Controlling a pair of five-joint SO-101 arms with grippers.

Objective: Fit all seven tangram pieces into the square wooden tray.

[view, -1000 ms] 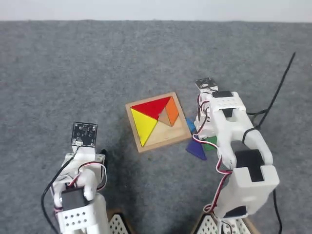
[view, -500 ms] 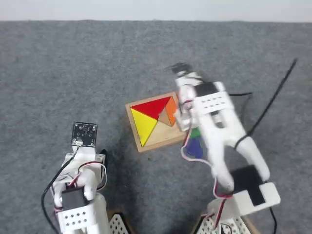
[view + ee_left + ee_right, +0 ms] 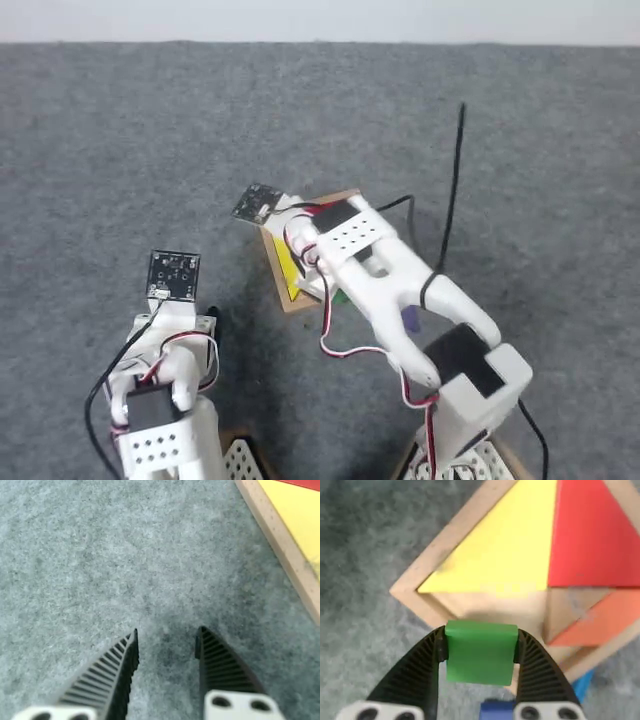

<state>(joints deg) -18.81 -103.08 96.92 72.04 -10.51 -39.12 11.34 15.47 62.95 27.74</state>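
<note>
Two white plastic arms stand at the near edge of the table. The left arm [image 3: 160,400] is folded close to its base. The left gripper [image 3: 167,631] hangs over bare carpet, its ribbed black fingers [image 3: 120,672] spread apart with nothing between them. One edge of the tray lies just beyond it.

The right arm [image 3: 400,290] stretches out above the tray. The right gripper [image 3: 480,635] is clamped on a green piece [image 3: 480,652], a smooth, flat-faced block pinched on two opposite sides by the toothed pads. The piece hangs over the tray's rim, beside the bare part of its floor. I cannot tell whether it touches the wood. Nearer than the rim, a dark blue piece [image 3: 495,711] and a lighter blue piece [image 3: 582,682] lie on the carpet.

The square wooden tray [image 3: 420,575] is pale, with a raised rim. A large yellow triangle [image 3: 505,545] and a large red triangle [image 3: 590,535] lie flat inside it and meet along one straight edge. An orange piece [image 3: 592,622] sits against the red one. A small wood-coloured triangle lies beside them, and the rest of the floor is bare.

Short, fuzzy grey carpet [image 3: 120,140] covers the table. Past its far edge rises a plain pale wall [image 3: 320,20].
</note>
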